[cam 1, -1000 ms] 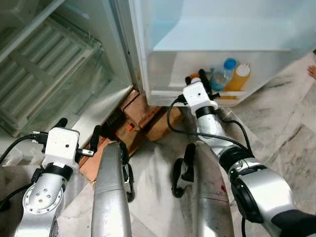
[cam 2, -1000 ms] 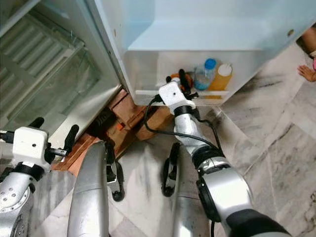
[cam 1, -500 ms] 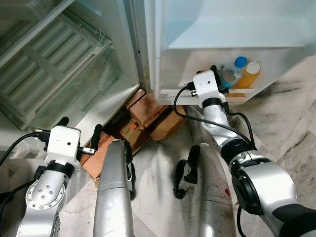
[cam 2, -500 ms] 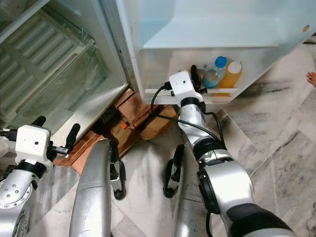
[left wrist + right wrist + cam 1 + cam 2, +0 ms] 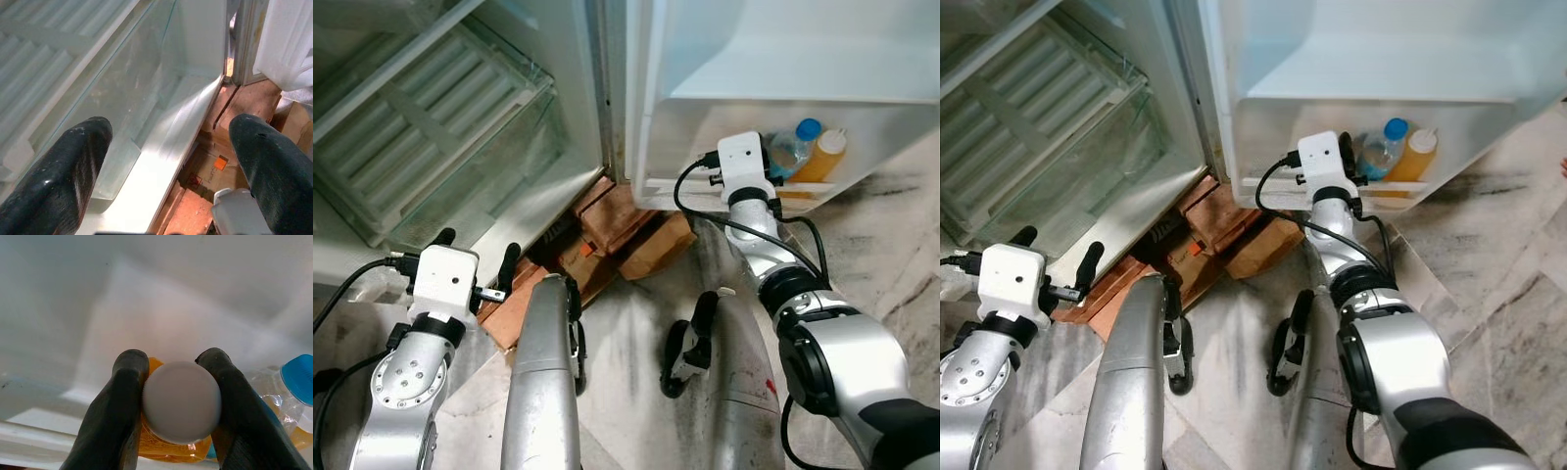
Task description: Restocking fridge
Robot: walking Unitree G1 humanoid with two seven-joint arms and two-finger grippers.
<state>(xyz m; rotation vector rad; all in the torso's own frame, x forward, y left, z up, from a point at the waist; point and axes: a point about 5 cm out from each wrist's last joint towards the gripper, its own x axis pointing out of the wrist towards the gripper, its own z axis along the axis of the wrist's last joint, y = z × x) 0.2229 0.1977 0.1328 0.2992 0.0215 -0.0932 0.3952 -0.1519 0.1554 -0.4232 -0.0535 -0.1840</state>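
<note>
My right gripper (image 5: 181,364) is shut on the white cap of an orange juice bottle (image 5: 178,404), which stands in the fridge door's bottom shelf (image 5: 705,117). From the head views, the right wrist (image 5: 744,162) sits at that shelf's front rail. Beside it stand a blue-capped water bottle (image 5: 795,145) and another orange bottle with a white cap (image 5: 824,157). My left gripper (image 5: 171,129) is open and holds nothing, low in front of the fridge's clear crisper drawer (image 5: 460,166).
Brown cardboard boxes and bricks (image 5: 626,230) lie on the marble floor (image 5: 891,255) under the fridge's front edge. My two silver legs (image 5: 543,392) stand below. The door's white wall rises just behind the shelf.
The right gripper has reached further into the door shelf, closer to the blue-capped bottle. The camera has shifted; the left arm has kept its place.
</note>
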